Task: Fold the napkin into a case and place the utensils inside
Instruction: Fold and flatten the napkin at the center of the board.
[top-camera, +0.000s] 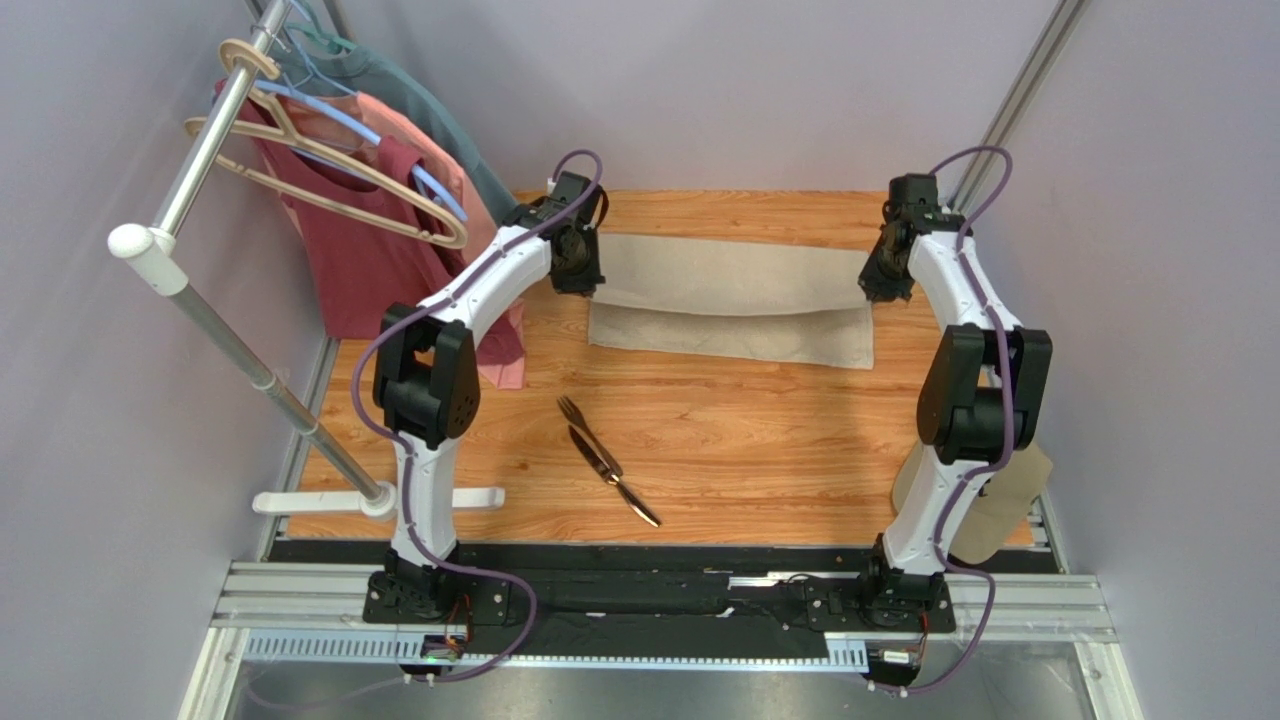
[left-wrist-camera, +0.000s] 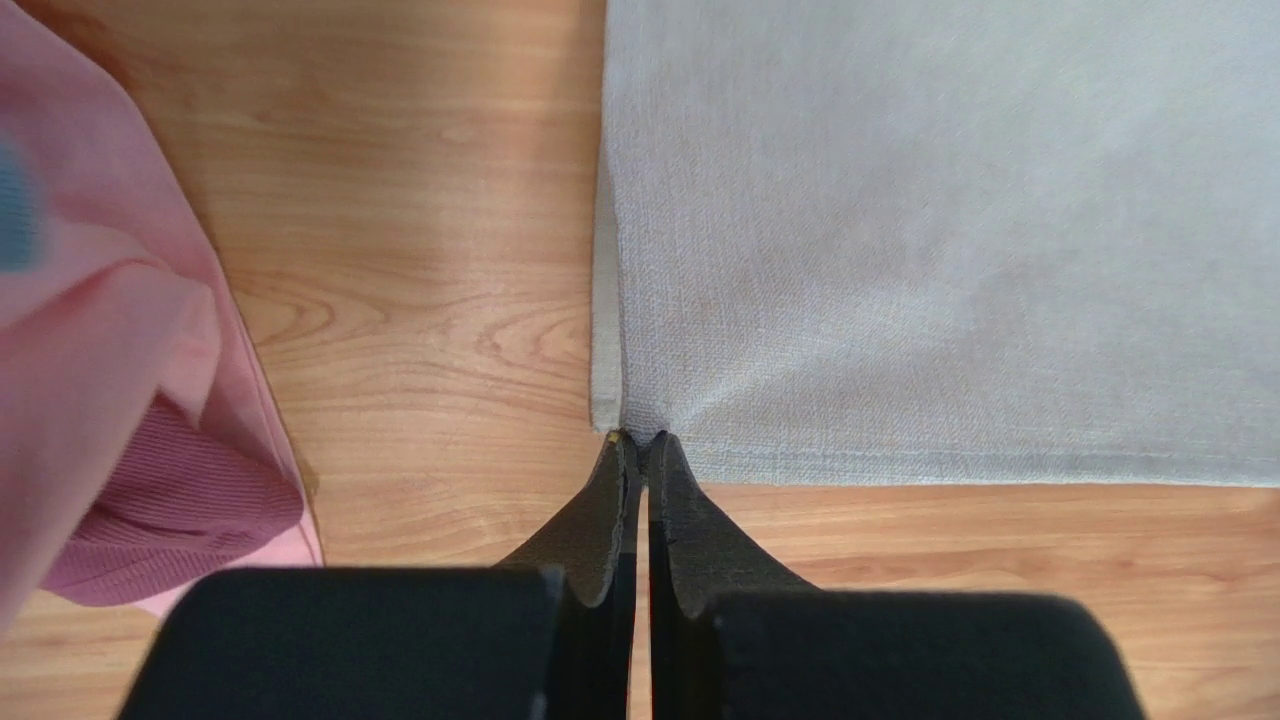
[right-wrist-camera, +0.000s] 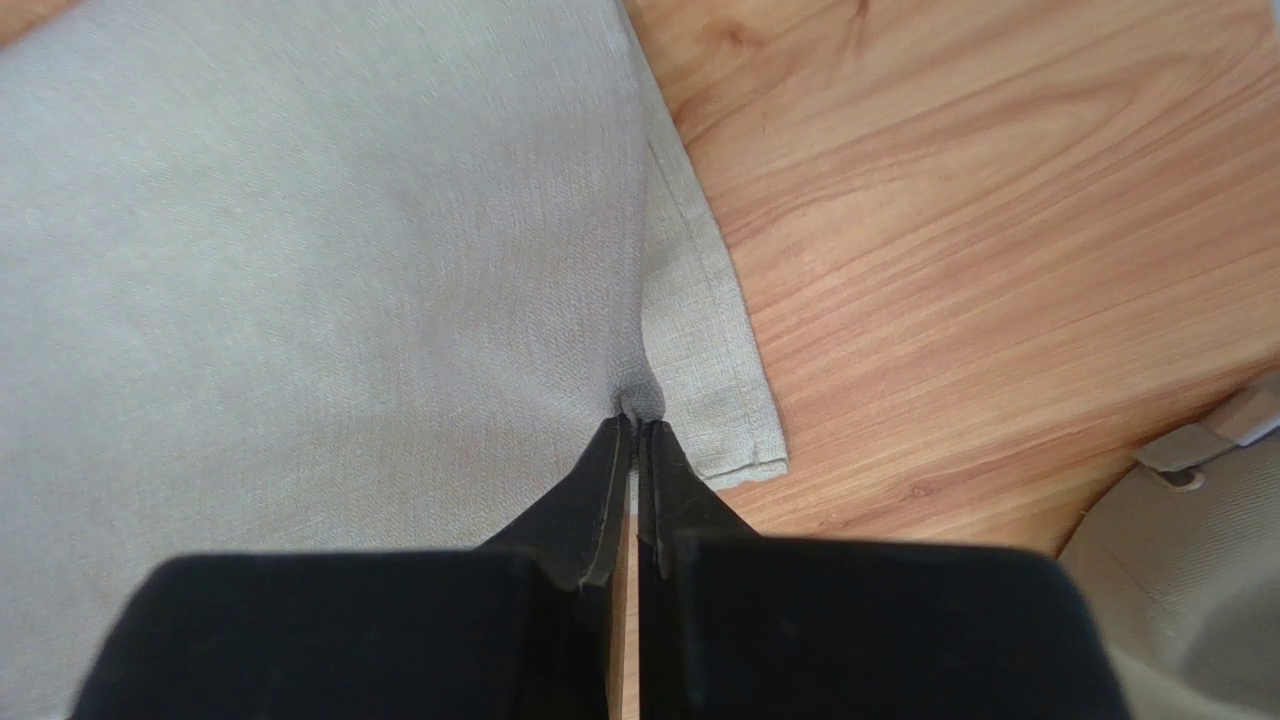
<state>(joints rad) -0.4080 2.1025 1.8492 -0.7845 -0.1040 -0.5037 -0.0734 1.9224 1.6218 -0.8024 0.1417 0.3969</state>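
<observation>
The napkin (top-camera: 732, 300), soft, limp, finely woven beige cloth lying doubled into a flat band at the far side of the table (top-camera: 781, 450), will likely sag and slide; left gripper (left-wrist-camera: 643, 440) and right gripper (right-wrist-camera: 639, 423) each pinch an end corner, the soundest hold; the slim dark fork (top-camera: 574, 416) and knife (top-camera: 628, 488) lie mid-table.

Shirts (top-camera: 361, 255), tan cap (top-camera: 1010, 507), wooden table (top-camera: 751, 435)
</observation>
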